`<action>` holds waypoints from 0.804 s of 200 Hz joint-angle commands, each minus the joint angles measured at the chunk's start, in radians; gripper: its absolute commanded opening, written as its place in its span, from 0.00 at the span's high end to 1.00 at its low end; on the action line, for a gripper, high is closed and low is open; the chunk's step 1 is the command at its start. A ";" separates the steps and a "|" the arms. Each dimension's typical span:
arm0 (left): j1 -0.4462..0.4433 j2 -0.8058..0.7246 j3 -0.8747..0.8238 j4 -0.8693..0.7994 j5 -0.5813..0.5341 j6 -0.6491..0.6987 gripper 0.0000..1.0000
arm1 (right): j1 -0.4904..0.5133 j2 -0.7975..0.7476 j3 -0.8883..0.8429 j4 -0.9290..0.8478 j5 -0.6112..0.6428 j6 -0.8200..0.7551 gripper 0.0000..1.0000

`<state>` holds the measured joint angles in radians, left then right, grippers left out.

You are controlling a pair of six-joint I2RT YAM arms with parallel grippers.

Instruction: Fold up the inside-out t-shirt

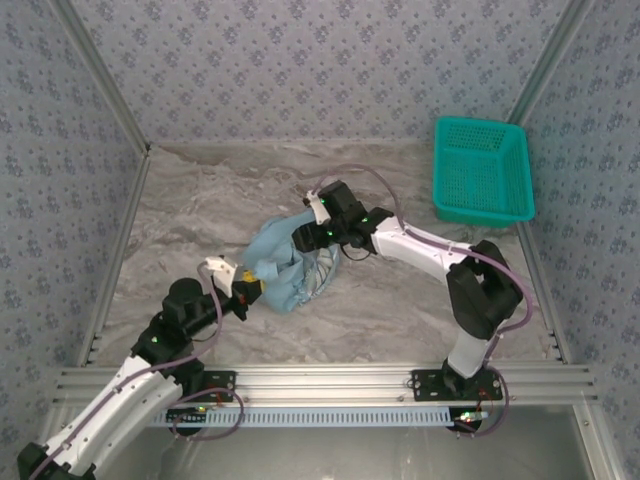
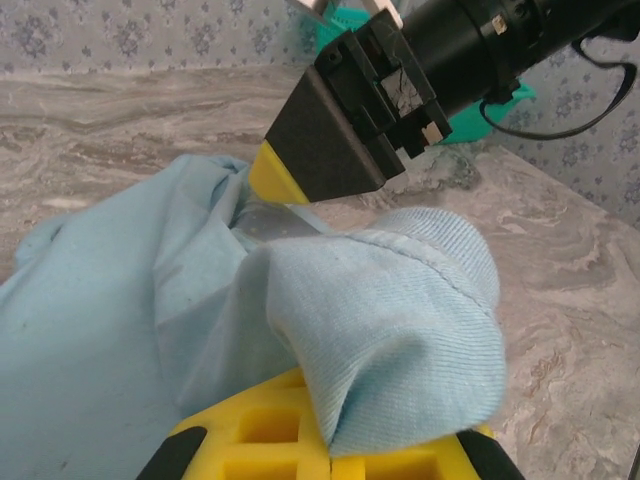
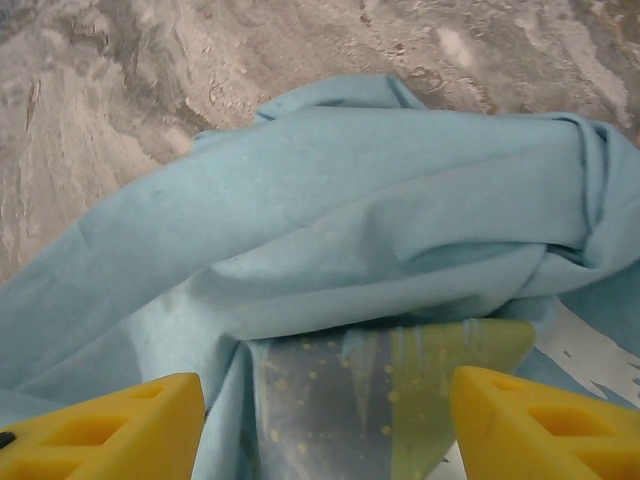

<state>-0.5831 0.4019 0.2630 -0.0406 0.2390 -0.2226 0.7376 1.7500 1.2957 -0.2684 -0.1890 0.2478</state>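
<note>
t-shirt (image 1: pixel 283 262) heaped between both grippers. left gripper (image 1: pixel 248 290) clamped on a hem fold just ahead of it. right gripper (image 3: pixel 320 400) spread wide above the cloth, gripping nothing. best here: right pinches one layer only, then both draw apart gently.

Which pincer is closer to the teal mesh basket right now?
Right. The right pincer is in the t-shirt mid-table, left of the teal mesh basket; the left pincer sits at the shirt's near side, farther off.

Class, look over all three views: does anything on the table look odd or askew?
Yes: the t-shirt lies on the table as a crumpled, twisted heap rather than spread flat, its fabric bunched in folds.
</note>
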 commanded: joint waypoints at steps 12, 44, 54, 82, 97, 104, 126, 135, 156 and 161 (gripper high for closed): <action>-0.004 0.046 0.026 -0.002 -0.003 -0.012 1.00 | 0.019 0.075 0.118 -0.102 0.034 -0.085 0.32; -0.003 0.052 0.030 -0.007 -0.008 -0.012 1.00 | 0.067 0.141 0.175 -0.136 0.048 -0.075 0.33; -0.003 0.049 0.030 -0.010 -0.010 -0.011 1.00 | 0.073 0.169 0.197 -0.147 0.069 -0.067 0.37; -0.003 0.045 0.031 -0.016 -0.014 -0.014 1.00 | 0.087 0.232 0.250 -0.149 0.057 -0.040 0.48; -0.004 0.040 0.030 -0.016 -0.014 -0.015 1.00 | 0.091 0.249 0.265 -0.136 0.056 -0.032 0.60; -0.003 0.037 0.030 -0.016 -0.015 -0.014 1.00 | 0.091 0.248 0.270 -0.134 0.057 -0.032 0.68; -0.004 0.028 0.031 -0.016 -0.034 -0.014 1.00 | 0.072 0.183 0.275 -0.094 0.112 -0.058 0.93; -0.004 0.025 0.039 -0.013 -0.059 -0.020 1.00 | 0.061 0.140 0.267 -0.074 0.134 -0.070 0.98; -0.002 0.023 0.078 0.012 -0.149 -0.040 1.00 | 0.015 -0.015 0.231 -0.025 0.203 -0.111 1.00; -0.001 0.025 0.090 0.027 -0.173 -0.045 1.00 | 0.000 -0.062 0.216 -0.009 0.215 -0.118 1.00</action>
<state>-0.5831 0.4374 0.2771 -0.0582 0.1825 -0.2379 0.7982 1.9209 1.5246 -0.3626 -0.0792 0.1806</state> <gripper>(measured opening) 0.043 0.061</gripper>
